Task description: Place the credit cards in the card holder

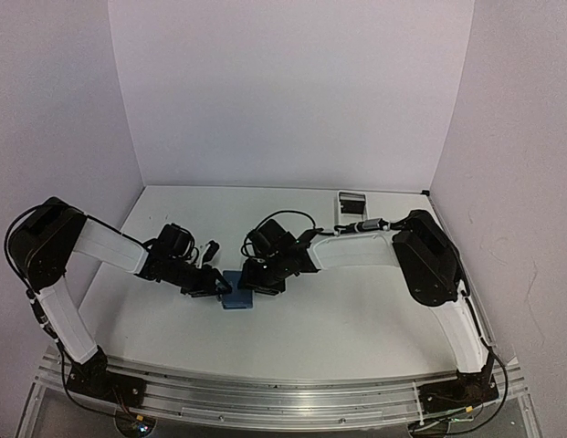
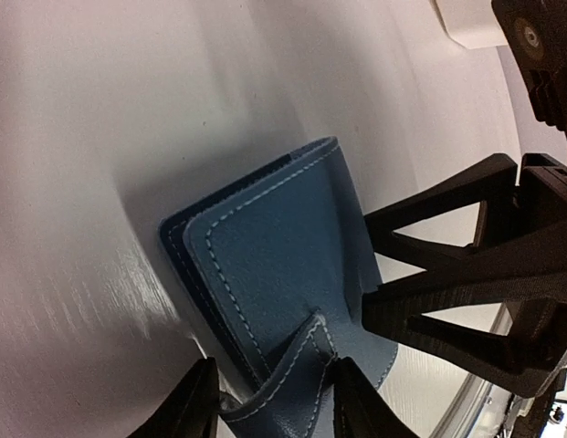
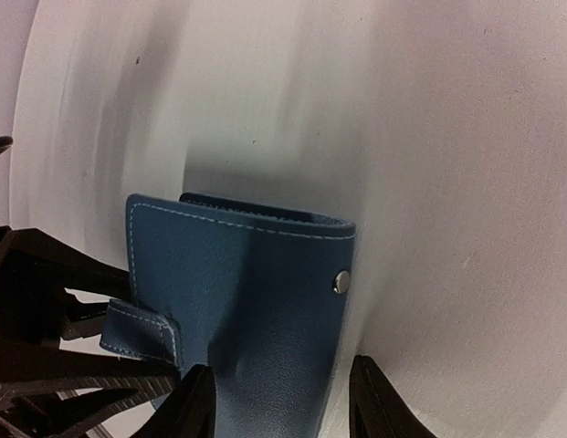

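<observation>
The dark-blue card holder [image 1: 237, 298] lies near the table's middle, between my two grippers. In the left wrist view its cover [image 2: 274, 246] lies folded. The snap tab [image 2: 297, 383] curls up between the fingers of my left gripper [image 2: 276, 406], which are closing on it. In the right wrist view the cover [image 3: 246, 274], with its metal snap [image 3: 341, 282], runs between the fingers of my right gripper [image 3: 281, 406]. The leather is dented there. My left gripper [image 1: 216, 283] is at the holder's left edge and my right gripper [image 1: 258, 285] at its right edge. No credit cards show.
A small white tray [image 1: 351, 199] stands at the back of the table, right of centre. White walls close in the left, back and right sides. The right gripper's black frame [image 2: 466, 274] is close beside the holder. A metal rail [image 1: 265, 392] runs along the near edge.
</observation>
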